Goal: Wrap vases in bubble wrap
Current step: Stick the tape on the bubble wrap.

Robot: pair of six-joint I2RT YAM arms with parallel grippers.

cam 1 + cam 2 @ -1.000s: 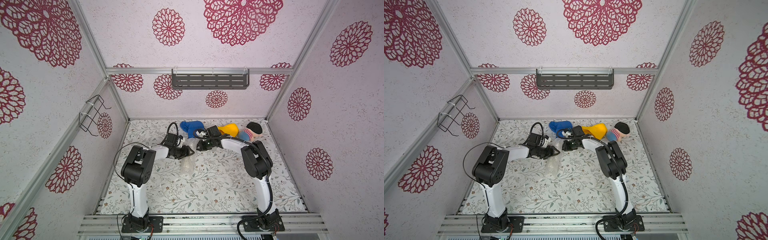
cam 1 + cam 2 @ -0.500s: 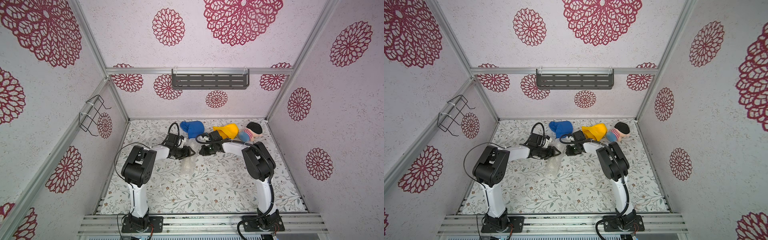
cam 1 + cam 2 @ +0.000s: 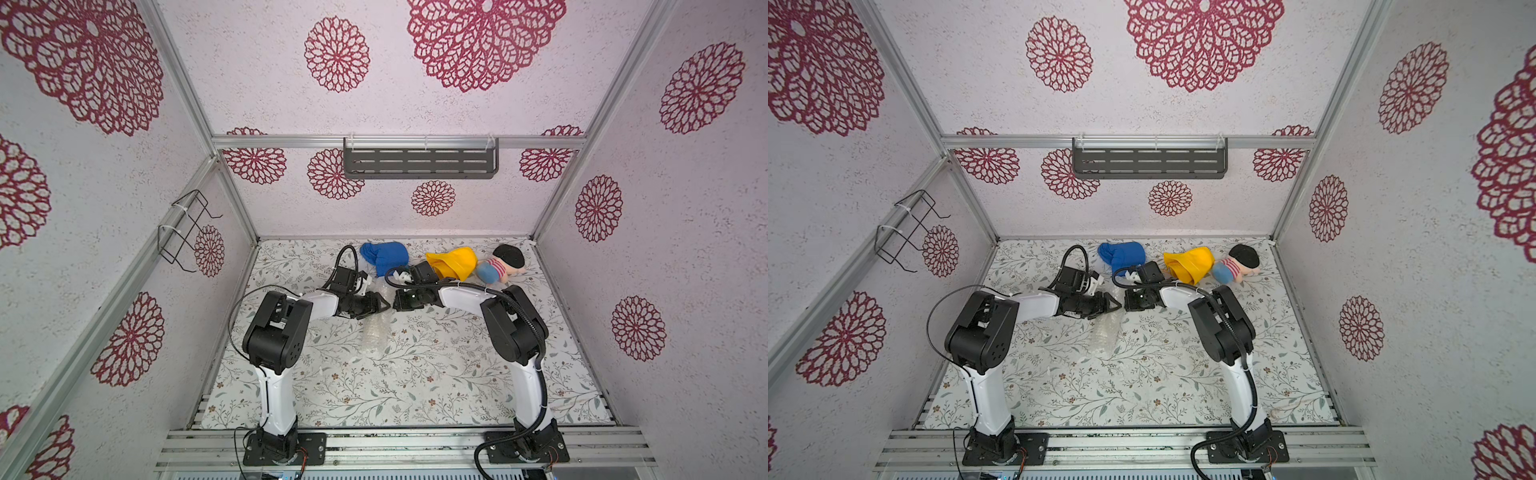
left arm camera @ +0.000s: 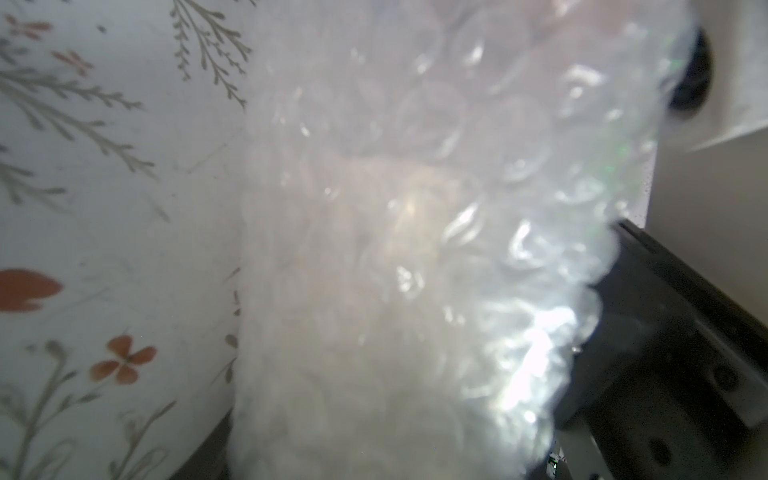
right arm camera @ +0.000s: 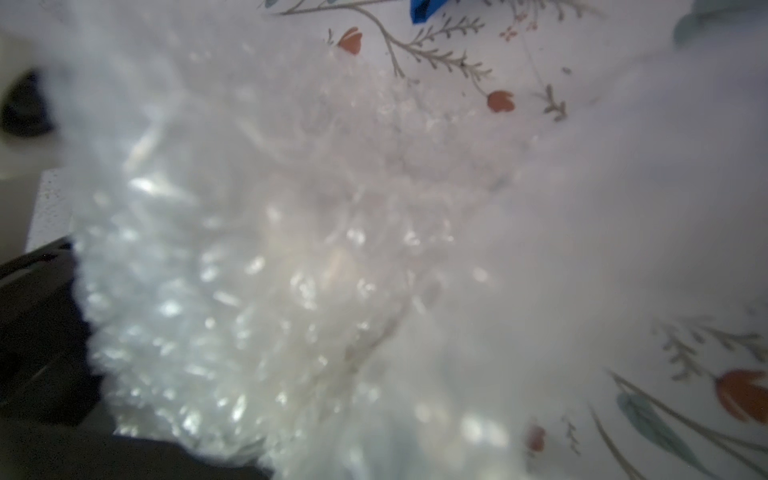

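1. Surface (image 3: 436,374): floral-printed, boxed in by walls with red rosettes.
2. Bubble wrap (image 3: 372,332): a clear, crinkled bundle lying left of centre on the surface. It runs from under the two hands toward the near side and shows in both top views (image 3: 1106,332). It fills most of the left wrist view (image 4: 415,208) and the right wrist view (image 5: 249,270), both blurred.
3. Vase (image 4: 386,241): only a pale, cream-white shape inside the bubble wrap, seen in the left wrist view. Its outline cannot be made out.
4. Left hand (image 3: 384,306): reached in from the left, low over the far end of the bundle, tips apart. The wrap bunches right against it, but whether a fold is pinched cannot be told.
5. Right hand (image 3: 395,300): reached in from the right, just beside the left hand and nearly tip to tip with it. It is pressed together, and a pinch on the wrap cannot be confirmed.
6. Blue cloth (image 3: 384,257): crumpled, far side, left of centre.
7. Yellow cloth (image 3: 453,262): far side, right of the blue cloth.
8. Plush doll (image 3: 500,266): striped body, dark hair, far right, touching the yellow cloth.
9. Grey shelf (image 3: 419,158): mounted on the far wall.
10. Wire rack (image 3: 185,230): mounted on the left wall.
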